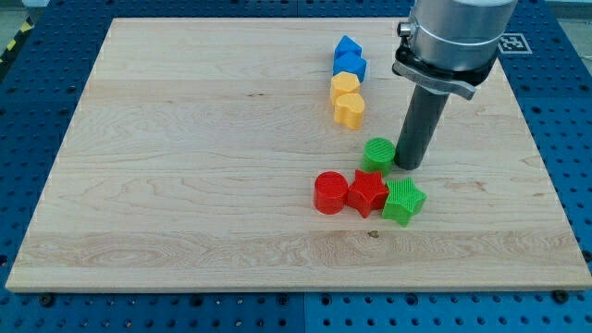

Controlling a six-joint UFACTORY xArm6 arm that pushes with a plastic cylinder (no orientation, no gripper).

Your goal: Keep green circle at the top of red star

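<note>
The green circle [378, 153] lies just above the red star [367, 192], a little to the star's right, close to or touching it. My tip [408, 166] rests on the board right beside the green circle, at its right edge, seemingly touching it. The rod rises from there to the arm at the view's top right.
A red circle [329, 193] touches the red star's left side. A green star-like block [403, 201] sits against the star's right. Higher up, two blue blocks [349, 57] and two yellow blocks [347, 98] form a column. The wooden board [185, 166] ends on blue pegboard.
</note>
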